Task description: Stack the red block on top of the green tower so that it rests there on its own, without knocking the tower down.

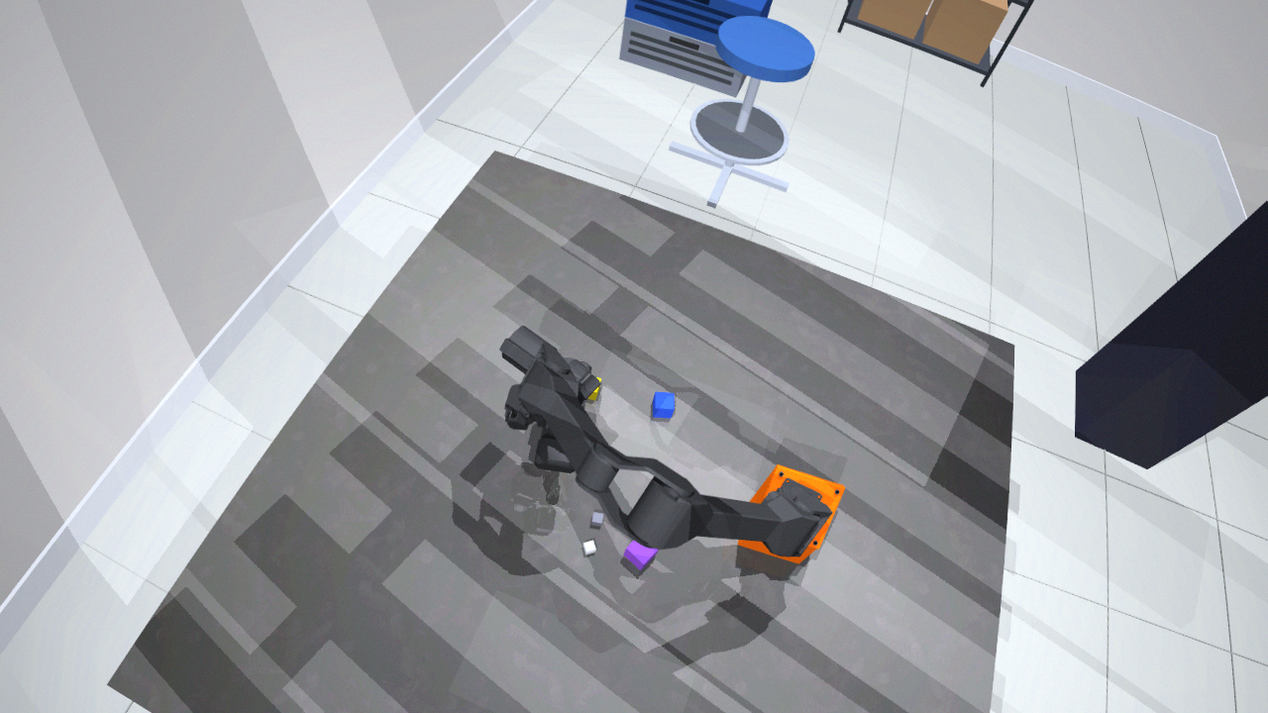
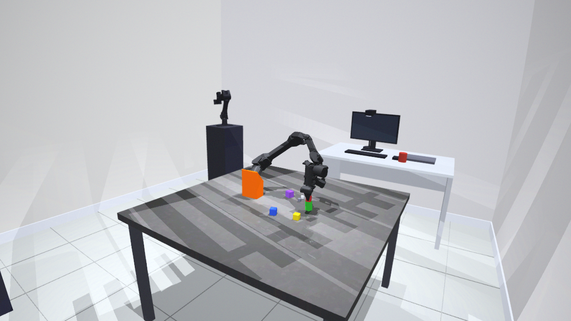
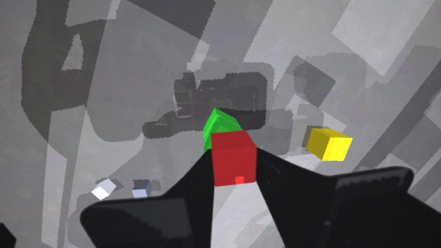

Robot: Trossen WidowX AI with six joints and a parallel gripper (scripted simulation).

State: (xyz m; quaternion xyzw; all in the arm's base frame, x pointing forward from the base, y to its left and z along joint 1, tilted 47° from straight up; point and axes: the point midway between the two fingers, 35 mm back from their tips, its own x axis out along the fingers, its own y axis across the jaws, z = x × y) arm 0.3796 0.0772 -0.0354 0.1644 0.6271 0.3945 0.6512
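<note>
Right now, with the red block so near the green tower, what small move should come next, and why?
Probably open the claw slowly. In the exterior view the red block looks seated directly on the green tower, though the wrist view cannot confirm contact. The claw is shut on the block, so a gentle release should avoid toppling the tower.

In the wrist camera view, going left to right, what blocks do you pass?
Small white cube → small grey-blue cube → red block clamped in the hand, with the green tower just behind it → yellow cube.
</note>
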